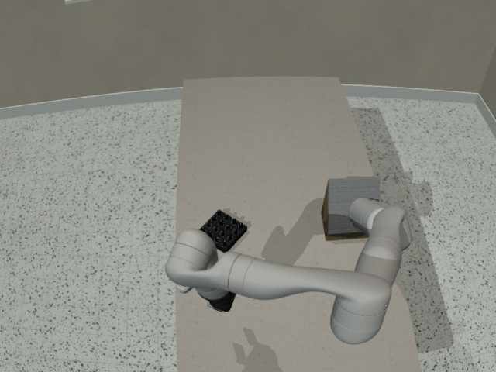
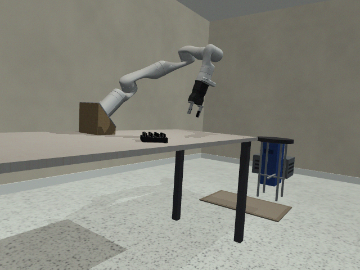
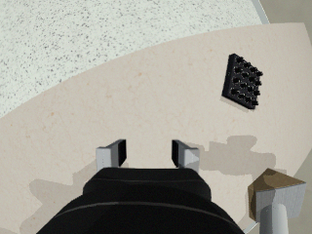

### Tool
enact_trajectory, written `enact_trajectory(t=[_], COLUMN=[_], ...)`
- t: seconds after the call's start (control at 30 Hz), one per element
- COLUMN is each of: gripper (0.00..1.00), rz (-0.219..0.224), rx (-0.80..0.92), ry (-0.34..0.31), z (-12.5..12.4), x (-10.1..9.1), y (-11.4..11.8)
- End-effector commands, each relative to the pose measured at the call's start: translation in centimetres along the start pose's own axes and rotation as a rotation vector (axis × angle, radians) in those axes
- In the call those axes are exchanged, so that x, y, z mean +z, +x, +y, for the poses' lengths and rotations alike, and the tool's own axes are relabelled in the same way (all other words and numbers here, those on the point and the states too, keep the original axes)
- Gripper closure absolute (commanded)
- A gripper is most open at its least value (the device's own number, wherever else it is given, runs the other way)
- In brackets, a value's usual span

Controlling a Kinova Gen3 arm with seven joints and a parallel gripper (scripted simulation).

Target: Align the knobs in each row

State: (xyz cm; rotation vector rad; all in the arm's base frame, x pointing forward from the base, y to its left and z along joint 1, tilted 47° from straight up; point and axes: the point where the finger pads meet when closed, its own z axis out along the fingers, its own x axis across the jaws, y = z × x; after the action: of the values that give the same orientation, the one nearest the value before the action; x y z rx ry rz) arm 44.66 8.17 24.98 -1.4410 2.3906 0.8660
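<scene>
The black knob box (image 1: 225, 229) (image 2: 154, 140) (image 3: 242, 81) stands upright on the table near one long edge, turned at an angle in the top view. Its knobs stand up in rows on its top. The lines, marks, names and socket are too small to tell, so no knob's direction can be read. My gripper (image 2: 193, 114) (image 3: 148, 149) is open and empty. It is high above the table, off to one side of the box, with the fingers pointing downward at a slant. In the top view the arm hides the fingers.
The arm (image 1: 276, 280) (image 2: 145, 73) reaches across the table (image 1: 264, 132) (image 2: 72, 146) (image 3: 161, 93) from its wedge-shaped base block (image 1: 340, 200) (image 2: 88, 118) (image 3: 278, 195). In the top view the forearm passes close beside the box. A stool (image 2: 276, 140) stands beyond the table's end.
</scene>
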Motion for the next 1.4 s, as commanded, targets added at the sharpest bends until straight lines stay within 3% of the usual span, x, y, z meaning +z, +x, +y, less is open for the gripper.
enact_trajectory(t=[0.0,0.1,0.33,0.6,0.67,1.1,1.37], gripper=[0.00,0.00,0.00,0.00,0.00,0.00,0.00], rz=[-0.017,-0.029,-0.125,-0.215,-0.215,-0.284,-0.289], rx=[0.065,0.071,0.120,0.178,0.178,0.250,0.259], ry=[-0.032,-0.037,-0.053,-0.025,-0.025,0.047,0.057], z=[-2.0,-2.3,-5.2,-7.6,-7.6,-9.4,-9.6], x=[1.7,2.1,5.2,8.1,8.1,10.9,11.3], y=[3.3,3.9,8.8,14.5,14.5,21.7,22.6])
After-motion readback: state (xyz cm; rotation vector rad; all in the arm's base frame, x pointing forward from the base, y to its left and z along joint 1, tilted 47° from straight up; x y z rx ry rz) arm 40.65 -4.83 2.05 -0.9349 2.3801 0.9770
